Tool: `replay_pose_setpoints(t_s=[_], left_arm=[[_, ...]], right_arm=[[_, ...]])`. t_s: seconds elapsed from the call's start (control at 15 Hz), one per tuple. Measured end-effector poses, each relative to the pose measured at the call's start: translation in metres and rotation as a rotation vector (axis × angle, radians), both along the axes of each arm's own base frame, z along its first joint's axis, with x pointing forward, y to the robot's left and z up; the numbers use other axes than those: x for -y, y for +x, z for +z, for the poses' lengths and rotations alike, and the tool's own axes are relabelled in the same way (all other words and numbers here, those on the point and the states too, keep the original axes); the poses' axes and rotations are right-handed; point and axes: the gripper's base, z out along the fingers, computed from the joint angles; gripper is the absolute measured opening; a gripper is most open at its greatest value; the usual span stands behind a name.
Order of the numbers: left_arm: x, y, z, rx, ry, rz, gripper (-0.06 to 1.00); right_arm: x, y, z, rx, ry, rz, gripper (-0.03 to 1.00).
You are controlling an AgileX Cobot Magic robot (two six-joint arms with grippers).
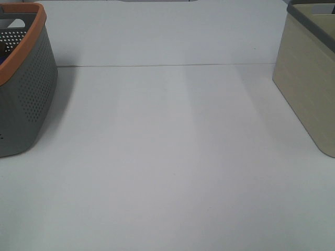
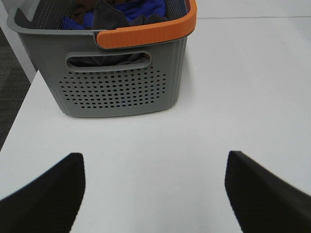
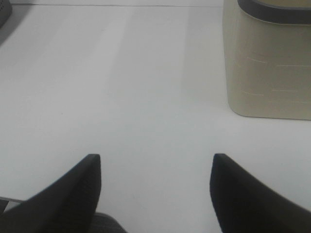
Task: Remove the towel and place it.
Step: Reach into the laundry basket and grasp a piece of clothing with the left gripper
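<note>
Task is judged as not yet begun: nothing has been lifted, and the whole pick, carry and set-down are left. The towel [image 2: 111,15] is seen in the left wrist view only, lying inside the grey perforated basket [image 2: 121,92] with the orange rim, bunched among a bright blue cloth [image 2: 143,8] and a brown item [image 2: 85,6]. It is dark grey, soft and crumpled, w/ folds standing just above the rim; more dark fabric is glimpsed through the handle slot. No hem or tag can be made out. In the ext. high view the basket [image 1: 26,94] is cut off at the upper left of the frame, a beige bin [image 1: 309,89] sits at the upper right, and bare white table [image 1: 167,157] lies between; no arm is seen there. The left gripper [image 2: 154,160] is spread wide and empty, held apart from the basket and facing it. The right gripper [image 3: 155,158] is likewise parted w/ nothing in it, near the beige bin [image 3: 267,63]. Drop-off spot isn't shown; the bin or the table is only guessed.
</note>
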Motion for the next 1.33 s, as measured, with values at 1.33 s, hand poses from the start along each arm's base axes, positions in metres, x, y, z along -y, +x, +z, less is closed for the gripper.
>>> replay_pose_setpoints(t_s=[1.33], left_arm=[[0.001, 0.152, 0.141, -0.289, 0.11, -0.093, 0.75]], right_arm=[[0.0, 0.0, 0.0, 0.0, 0.0, 0.0, 0.65]])
